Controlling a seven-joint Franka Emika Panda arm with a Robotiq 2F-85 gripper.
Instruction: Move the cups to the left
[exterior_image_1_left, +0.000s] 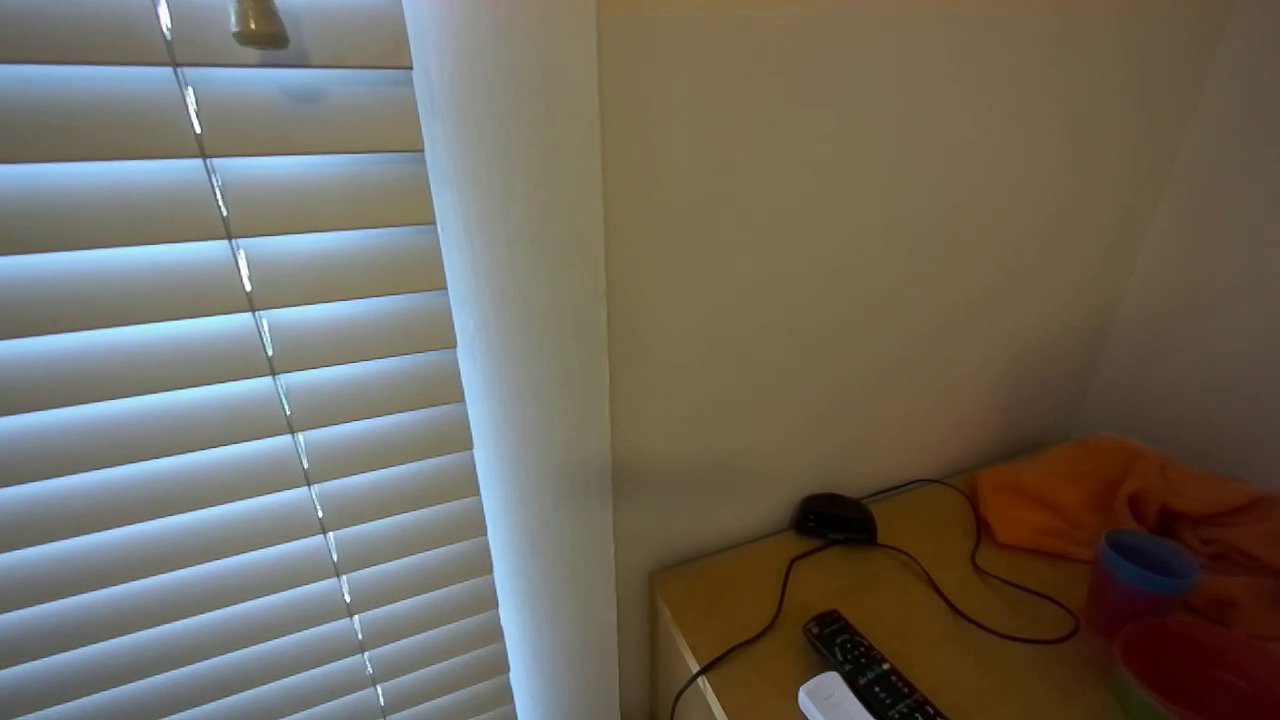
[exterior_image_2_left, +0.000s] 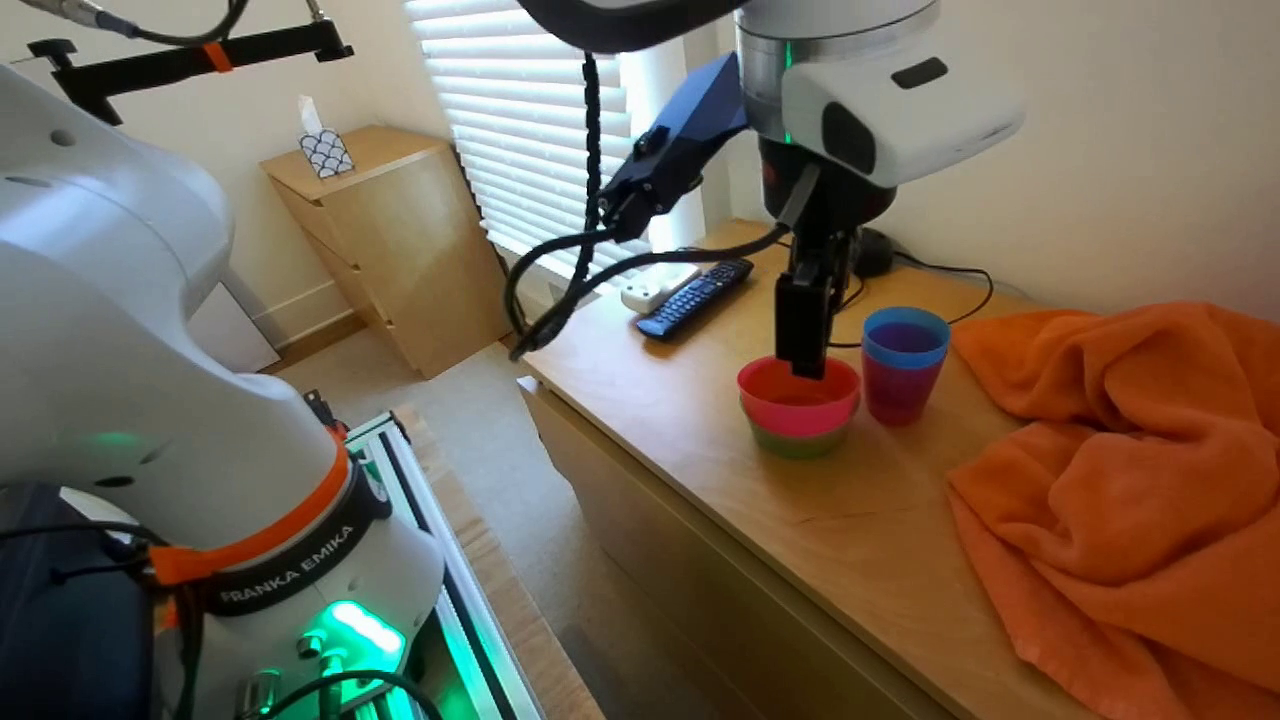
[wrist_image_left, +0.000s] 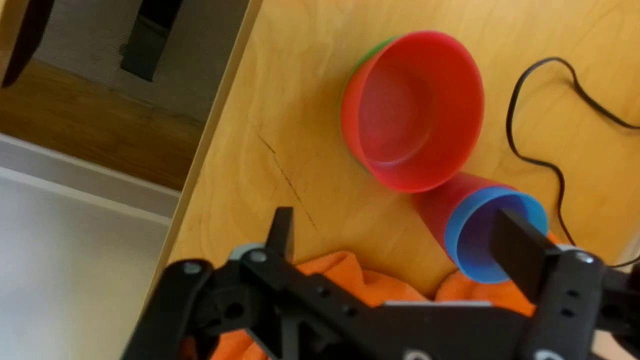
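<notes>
The nested-looking cups (wrist_image_left: 467, 222) stand on the counter (wrist_image_left: 300, 100), at five o'clock from the stacked bowls (wrist_image_left: 415, 112) in the wrist view. The tool (wrist_image_left: 392, 217) is spread; lowered off-line, a finger (wrist_image_left: 522, 250) could strike their rim and tip them; crowding makes bumping the bowls likely.

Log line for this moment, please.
gripper: open, empty, above wooden surface | blue cup: nested in red cup | red bowl: nested in green bowl
</notes>
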